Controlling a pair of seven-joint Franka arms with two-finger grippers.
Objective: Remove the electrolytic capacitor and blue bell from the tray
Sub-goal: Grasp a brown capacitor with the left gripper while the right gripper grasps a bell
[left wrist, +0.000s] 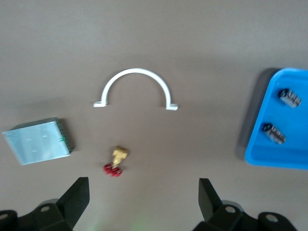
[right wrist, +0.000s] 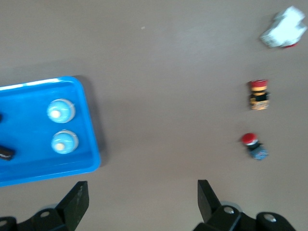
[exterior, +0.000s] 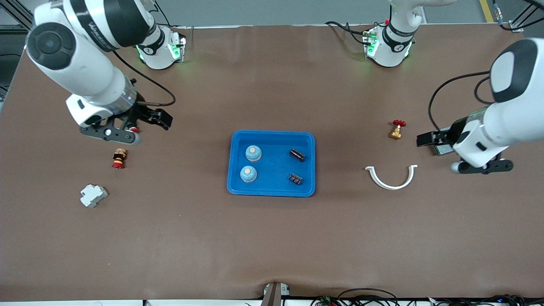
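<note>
Two light-blue bells (exterior: pixel 253 153) (exterior: pixel 248 174) stand in the blue tray (exterior: pixel 272 138) at mid-table, on its side toward the right arm's end. Two black capacitors (exterior: pixel 297 154) (exterior: pixel 296 179) lie on its side toward the left arm's end. The right wrist view shows the bells (right wrist: pixel 60 110) (right wrist: pixel 64 141) in the tray (right wrist: pixel 91 139). The left wrist view shows the capacitors (left wrist: pixel 290 97) (left wrist: pixel 273 133). My right gripper (exterior: pixel 140 125) hangs open and empty over a red button (right wrist: pixel 253 146). My left gripper (exterior: pixel 433 142) hangs open and empty beside a silver box (left wrist: pixel 38 140).
Toward the right arm's end lie a red-and-yellow push button (exterior: pixel 119 158) and a white breaker (exterior: pixel 93 195). Toward the left arm's end lie a brass valve with a red handle (exterior: pixel 397 129) and a white half-ring clamp (exterior: pixel 392 176).
</note>
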